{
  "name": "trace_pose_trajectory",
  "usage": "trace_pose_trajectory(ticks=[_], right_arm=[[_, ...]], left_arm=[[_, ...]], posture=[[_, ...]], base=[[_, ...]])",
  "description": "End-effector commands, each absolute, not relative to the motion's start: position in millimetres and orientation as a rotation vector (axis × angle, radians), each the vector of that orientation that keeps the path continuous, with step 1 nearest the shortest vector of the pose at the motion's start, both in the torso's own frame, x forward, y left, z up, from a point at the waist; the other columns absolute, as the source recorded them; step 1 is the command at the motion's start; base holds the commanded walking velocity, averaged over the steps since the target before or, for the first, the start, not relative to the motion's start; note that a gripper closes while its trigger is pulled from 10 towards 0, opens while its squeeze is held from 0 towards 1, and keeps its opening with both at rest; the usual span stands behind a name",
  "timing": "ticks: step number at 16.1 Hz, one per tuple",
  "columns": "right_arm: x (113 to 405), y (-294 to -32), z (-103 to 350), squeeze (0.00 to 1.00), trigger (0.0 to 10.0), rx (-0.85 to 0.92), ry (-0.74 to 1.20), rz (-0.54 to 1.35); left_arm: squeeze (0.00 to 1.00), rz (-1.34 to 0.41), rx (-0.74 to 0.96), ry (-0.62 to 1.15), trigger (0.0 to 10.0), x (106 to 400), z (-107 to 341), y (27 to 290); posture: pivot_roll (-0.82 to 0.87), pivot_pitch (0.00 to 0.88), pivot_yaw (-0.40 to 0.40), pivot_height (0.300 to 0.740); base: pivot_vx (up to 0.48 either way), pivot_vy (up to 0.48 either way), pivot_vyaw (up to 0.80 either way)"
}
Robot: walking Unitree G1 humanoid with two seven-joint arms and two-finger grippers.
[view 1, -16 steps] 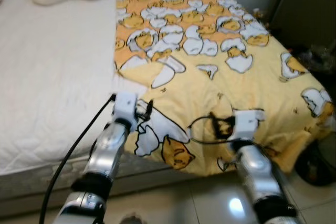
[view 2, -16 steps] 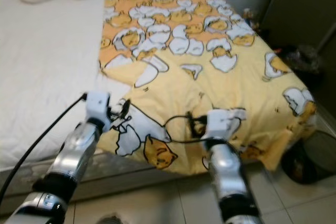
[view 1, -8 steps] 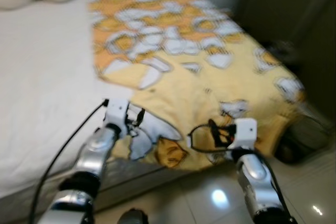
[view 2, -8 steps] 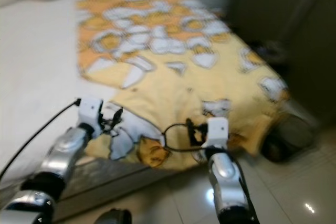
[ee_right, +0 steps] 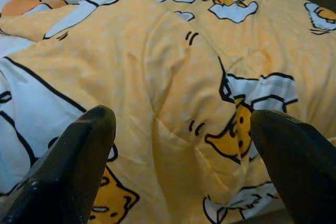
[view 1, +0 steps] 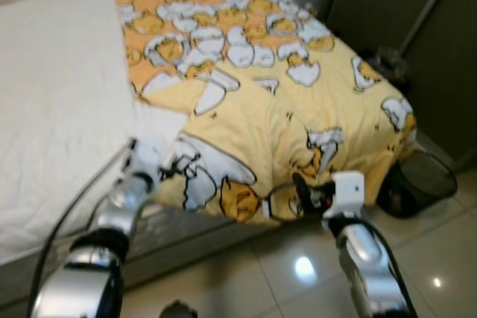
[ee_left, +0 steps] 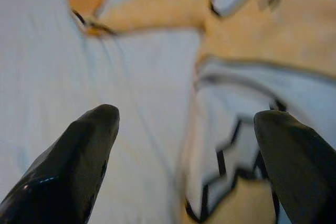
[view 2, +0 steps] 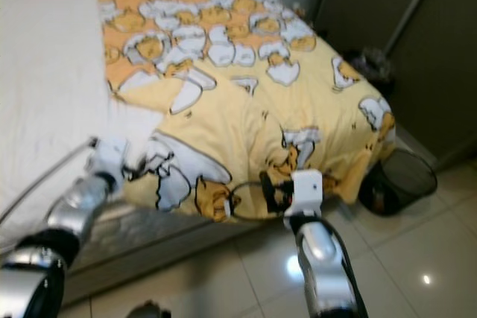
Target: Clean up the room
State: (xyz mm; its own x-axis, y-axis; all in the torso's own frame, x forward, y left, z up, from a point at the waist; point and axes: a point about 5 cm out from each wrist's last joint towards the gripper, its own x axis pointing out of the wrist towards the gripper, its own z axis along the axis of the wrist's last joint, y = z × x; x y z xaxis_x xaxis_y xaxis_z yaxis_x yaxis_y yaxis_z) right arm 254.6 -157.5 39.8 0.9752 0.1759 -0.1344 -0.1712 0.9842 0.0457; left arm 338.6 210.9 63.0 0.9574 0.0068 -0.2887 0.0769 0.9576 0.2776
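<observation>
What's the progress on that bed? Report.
Done: the quilt covers the bed's right half. In hand: the left gripper and right gripper, jaws open, sit at its near edge. Left: the white sheet is bare and the quilt is bunched.

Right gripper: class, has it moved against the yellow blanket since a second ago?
Yes. The right gripper has moved slightly, still at the yellow blanket's hanging near edge. The camera also shifted.
</observation>
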Motion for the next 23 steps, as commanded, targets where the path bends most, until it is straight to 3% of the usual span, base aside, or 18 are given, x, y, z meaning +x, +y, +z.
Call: trace_pose_trajectory(ticks=[1,5,9,16,21,22,23], right_arm=[[252,-162,42,0.0,10.0,0.026,0.139,0.18],[221,-166,48,0.0,10.0,-0.008,0.163,0.247],[197,-176,56,0.0,10.0,-0.015,0.196,0.239],[155,-183,64,0.0,10.0,-0.044,0.283,0.265],[148,-180,63,0.0,10.0,-0.035,0.336,0.277],[148,-182,61,0.0,10.0,-0.029,0.353,0.272],[147,-183,60,0.0,10.0,-0.027,0.358,0.269]], left_arm=[[0.0,-0.03,0.276,0.277,10.0,340,65,208],[0.0,-0.048,0.226,0.307,10.0,343,59,195],[0.0,-0.025,0.283,0.31,10.0,343,57,190],[0.0,0.218,0.35,0.287,10.0,340,63,227],[0.0,0.09,0.261,0.478,10.0,328,36,218],[0.0,0.059,0.269,0.483,4.3,326,34,216],[0.0,0.056,0.268,0.48,0.0,326,35,215]], posture=[[-0.07,0.033,-0.068,0.74],[-0.14,0.101,-0.106,0.74],[-0.21,0.156,-0.136,0.74],[-0.29,0.229,-0.169,0.74],[-0.28,0.241,-0.171,0.74],[-0.28,0.246,-0.175,0.74],[-0.28,0.246,-0.175,0.74]], base=[[0.0,0.0,0.0],[0.0,0.0,0.0],[0.0,0.0,0.0],[0.0,0.0,0.0],[0.0,0.0,0.0],[0.0,0.0,0.0],[0.0,0.0,0.0]])
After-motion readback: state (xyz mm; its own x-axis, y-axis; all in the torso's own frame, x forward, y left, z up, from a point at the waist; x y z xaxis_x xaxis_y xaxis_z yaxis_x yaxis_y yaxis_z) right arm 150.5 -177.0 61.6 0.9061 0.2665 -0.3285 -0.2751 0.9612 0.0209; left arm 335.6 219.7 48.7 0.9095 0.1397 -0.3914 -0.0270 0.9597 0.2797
